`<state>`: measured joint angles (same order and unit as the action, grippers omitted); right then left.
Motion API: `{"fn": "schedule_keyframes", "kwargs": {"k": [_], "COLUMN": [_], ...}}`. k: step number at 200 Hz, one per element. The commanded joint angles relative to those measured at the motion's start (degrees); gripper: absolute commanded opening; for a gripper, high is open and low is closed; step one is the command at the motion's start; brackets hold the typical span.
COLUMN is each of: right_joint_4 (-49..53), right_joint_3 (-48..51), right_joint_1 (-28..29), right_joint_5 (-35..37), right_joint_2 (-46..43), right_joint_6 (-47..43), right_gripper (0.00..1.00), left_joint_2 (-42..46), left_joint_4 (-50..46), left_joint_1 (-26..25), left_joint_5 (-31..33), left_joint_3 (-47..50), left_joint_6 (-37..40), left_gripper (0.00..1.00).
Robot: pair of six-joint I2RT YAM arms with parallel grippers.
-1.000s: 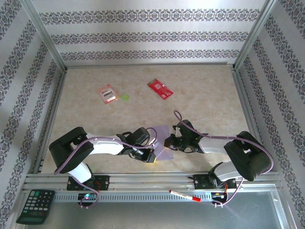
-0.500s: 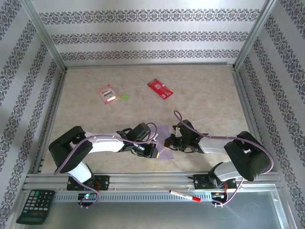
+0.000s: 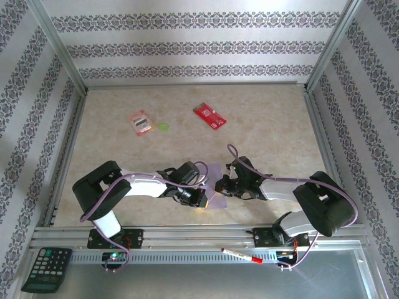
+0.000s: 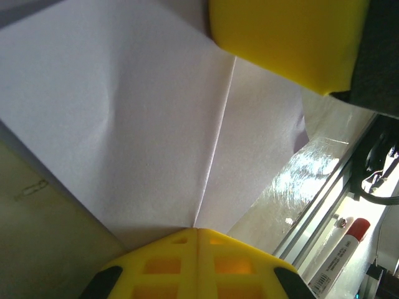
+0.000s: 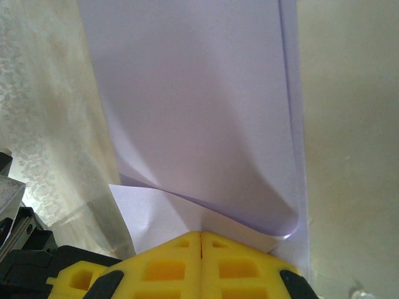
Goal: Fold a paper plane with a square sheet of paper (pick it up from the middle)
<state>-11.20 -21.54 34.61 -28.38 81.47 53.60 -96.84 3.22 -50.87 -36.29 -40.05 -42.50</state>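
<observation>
Square sheet of paper (image 4: 143, 118): one.

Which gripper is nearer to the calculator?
Left. The left gripper, shut on the square sheet of paper, is up and right of the calculator; the right gripper grips the same sheet farther right.

Top camera looks down from behind; wrist cameras (very close) share paper (image 4: 156, 124).

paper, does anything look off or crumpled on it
Yes. Near the right gripper the paper isn't lying flat: its upper layer bows up in a curl right at the grip. By the left gripper there is a faint stray wrinkle left of the centre crease.
</observation>
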Motion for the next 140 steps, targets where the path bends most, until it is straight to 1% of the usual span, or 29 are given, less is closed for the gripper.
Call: {"fn": "schedule_keyframes", "kwargs": {"k": [1, 14, 49, 63, 83, 109, 140], "right_joint_4": [10.71, 10.69, 11.06, 11.12, 10.77, 9.72, 6.87], "right_joint_3": [2.28, 2.20, -0.90, -1.04, -0.70, 0.73, 1.28], "right_joint_1": [-0.24, -0.16, -0.10, 0.82, 3.71, 7.68, 11.23], "right_joint_5": [4.09, 3.30, 1.97, 2.08, 3.24, 6.23, 8.24], "right_joint_2": [1.60, 0.59, -5.79, -8.65, -11.67, -13.35, -11.17], "right_joint_6": [-0.80, -0.46, 0.96, 2.00, 3.67, 6.99, 9.70], "right_gripper": [0.00, 0.00, 0.09, 0.11, 0.13, 0.11, 0.05], "left_joint_2": [-1.38, -1.09, -0.36, -0.24, -0.48, -0.37, -0.19], "left_joint_4": [0.13, -0.19, -1.04, -1.77, -2.34, -2.95, -3.55], "left_joint_1": [0.52, 0.53, 0.60, 0.60, 0.60, 0.60, 0.60], "left_joint_5": [0.96, 1.59, 2.87, 2.97, 3.04, 3.01, 3.02], "left_joint_3": [2.45, 3.49, 5.78, 5.82, 5.38, 5.17, 4.93], "left_joint_6": [1.03, 0.93, 1.25, 1.83, 2.32, 2.67, 3.08], "left_gripper": [0.00, 0.00, 0.00, 0.00, 0.00, 0.00, 0.00]}}
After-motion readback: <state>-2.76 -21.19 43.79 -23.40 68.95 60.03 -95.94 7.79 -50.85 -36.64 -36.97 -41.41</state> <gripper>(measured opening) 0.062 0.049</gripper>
